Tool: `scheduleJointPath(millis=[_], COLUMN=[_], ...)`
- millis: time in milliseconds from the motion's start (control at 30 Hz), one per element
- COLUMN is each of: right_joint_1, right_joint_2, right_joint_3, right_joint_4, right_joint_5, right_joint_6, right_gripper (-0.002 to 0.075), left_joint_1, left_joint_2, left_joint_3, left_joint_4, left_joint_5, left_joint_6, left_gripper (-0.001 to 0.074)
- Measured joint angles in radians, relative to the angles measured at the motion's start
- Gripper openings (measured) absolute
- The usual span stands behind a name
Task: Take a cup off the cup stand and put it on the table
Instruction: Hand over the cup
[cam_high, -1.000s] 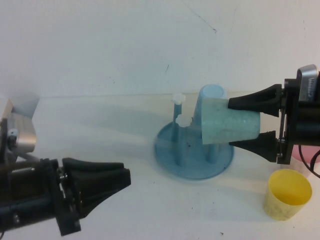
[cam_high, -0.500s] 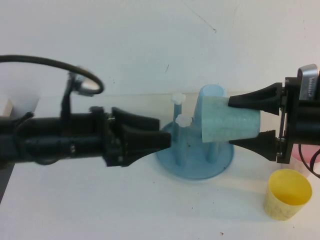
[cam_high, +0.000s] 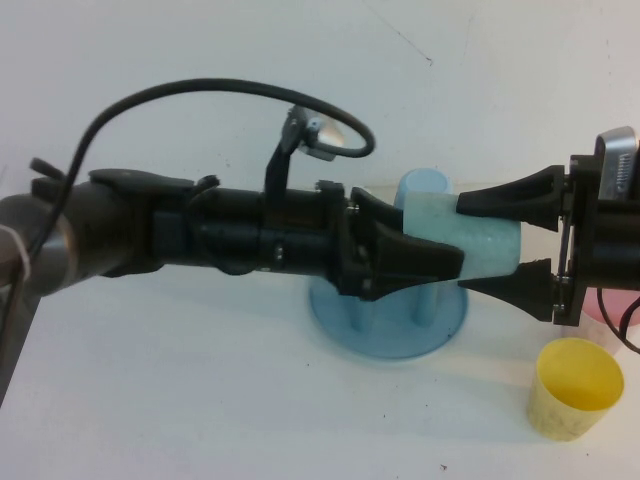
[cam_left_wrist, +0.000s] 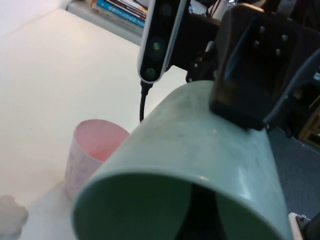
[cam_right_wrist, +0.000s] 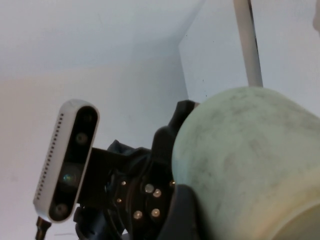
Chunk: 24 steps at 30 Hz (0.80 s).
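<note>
The pale mint-green cup (cam_high: 490, 250) lies on its side in the air above the blue cup stand (cam_high: 400, 335), clear of its pegs. My right gripper (cam_high: 462, 247) is shut on the cup from the right, one finger on each side. My left gripper (cam_high: 452, 265) has reached in from the left and sits at the cup's open mouth. In the left wrist view the cup (cam_left_wrist: 200, 145) fills the frame, mouth towards me. In the right wrist view I see its base end (cam_right_wrist: 240, 150). My left arm hides most of the stand's pegs.
A light blue cup (cam_high: 420, 185) hangs upside down on a far peg. A yellow cup (cam_high: 573, 388) stands on the white table (cam_high: 200, 400) at the front right. A pink cup (cam_left_wrist: 95, 150) stands at the table's right edge.
My left arm has swung from the front left across the table to the cup's mouth. My right gripper and the cup have stayed still.
</note>
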Motion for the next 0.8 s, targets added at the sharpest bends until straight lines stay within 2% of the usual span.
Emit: scheduleJointPath(millis=[133,200,267,333,400,500,800], right_joint_1=[0.0,0.0,0.0,-0.002,-0.003,-0.003,-0.003], right_joint_2=[0.0,0.0,0.0,0.0,0.0,0.0,0.0], right_joint_3=[0.0,0.0,0.0,0.0,-0.002,-0.002,-0.002], right_joint_4=[0.0,0.0,0.003,0.013,0.022,0.024,0.031], right_joint_5=[0.0,0.0,0.005,0.007,0.013,0.015,0.019], right_joint_6=[-0.049,-0.081,-0.096,-0.108,-0.124,-0.137,-0.192], right_gripper=[0.0599,0.0599,0.0599,0.0599,0.0603,0.0608,0.0608], left_joint_1=[-0.034,-0.045,-0.056,-0.057,-0.063,-0.064,-0.064], left_joint_2=[0.031,0.04,0.045,0.048,0.048,0.048,0.048], left_joint_3=[-0.043,-0.061,-0.072,-0.081,-0.083,-0.083,-0.083], left_joint_4=[0.0,0.0,0.0,0.0,-0.008,-0.008,-0.008], left_joint_5=[-0.033,-0.041,-0.057,-0.049,-0.034,-0.025,-0.021], left_joint_6=[-0.027,-0.035,-0.039,-0.047,-0.054,-0.073,-0.077], left_gripper=[0.0461,0.0411,0.0303,0.0165,0.0087,0.0052,0.0034])
